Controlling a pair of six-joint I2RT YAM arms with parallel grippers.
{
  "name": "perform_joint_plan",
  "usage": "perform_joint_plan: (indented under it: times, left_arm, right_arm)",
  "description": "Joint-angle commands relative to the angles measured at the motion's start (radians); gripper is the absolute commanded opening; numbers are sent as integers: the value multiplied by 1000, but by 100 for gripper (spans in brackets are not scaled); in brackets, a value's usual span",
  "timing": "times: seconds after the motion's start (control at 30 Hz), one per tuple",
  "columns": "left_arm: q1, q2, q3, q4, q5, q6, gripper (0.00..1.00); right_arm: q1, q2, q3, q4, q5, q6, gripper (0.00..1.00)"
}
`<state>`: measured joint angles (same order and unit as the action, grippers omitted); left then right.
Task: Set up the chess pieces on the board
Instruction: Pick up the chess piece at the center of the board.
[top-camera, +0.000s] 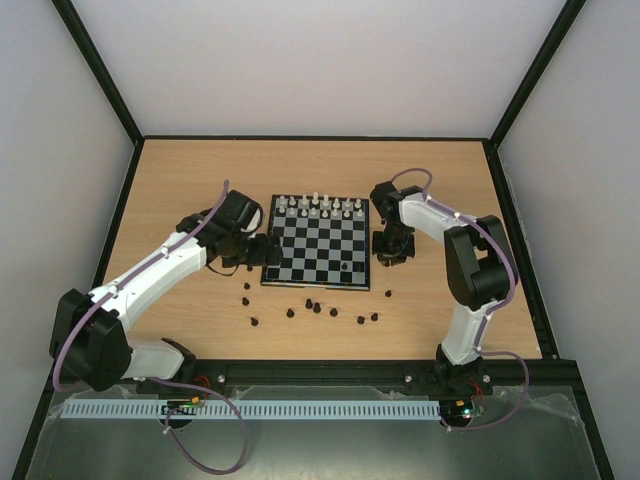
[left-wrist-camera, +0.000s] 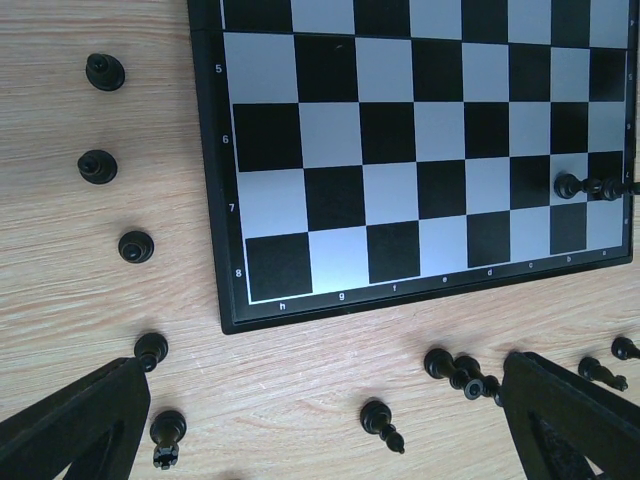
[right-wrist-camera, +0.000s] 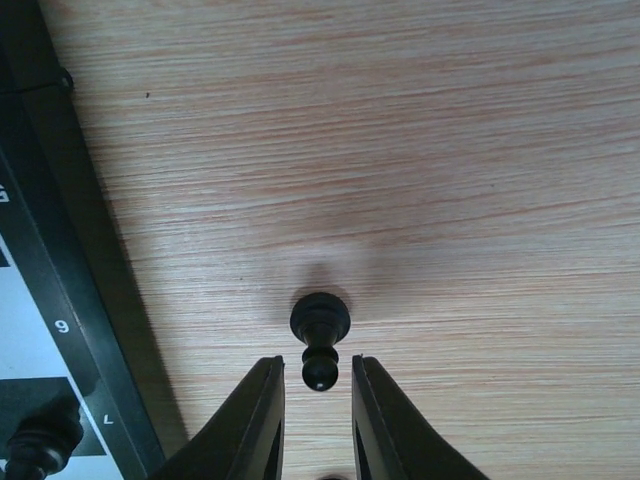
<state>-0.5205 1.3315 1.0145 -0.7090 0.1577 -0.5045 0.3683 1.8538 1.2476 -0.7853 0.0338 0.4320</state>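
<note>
Scatters loose dark pieces (top-camera: 313, 306) before the board (top-camera: 320, 250). Reaches long on the left, left gripper (left-wrist-camera: 325, 370) wide open, empty, at its left edge. Folds on the right, right gripper (right-wrist-camera: 316, 365) narrowly open around a pawn (right-wrist-camera: 320, 320) beside it. Lines white pieces (top-camera: 318, 205) along the far rows.

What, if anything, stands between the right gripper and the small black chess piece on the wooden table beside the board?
Nothing visible does. The small black chess piece sits on the bare wooden table, its head between the open right gripper fingertips. The checkered board lies to one side, apart.
</note>
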Motion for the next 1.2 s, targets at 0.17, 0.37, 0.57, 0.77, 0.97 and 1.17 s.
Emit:
perform_joint_plan:
  times: [0.17,0.37,0.57,0.77,0.97,1.17]
  left_arm:
    - [7,-29,-10,-17,3,-6,99]
    - [7,-32,-7,-22,2,-6,99]
    - [7,-34,-6,-25,-1,-6,99]
    - [7,-36,-8,-23,3,-9,99]
    - [7,-32,-6,-20,8,-9,99]
    - [7,-42,-12,-17,7,-14,99]
  right_arm:
    - [6,49,34,-35,28,-10,17]
    - [7,81,72,-41,35,-13,13]
    - [6,90,100,-55,31,-17,5]
    - [21,34,137,-113,52,-17,3]
    - [87,-29,275,-225,55,2,3]
    - [210,-23,389,-286,6,38,3]
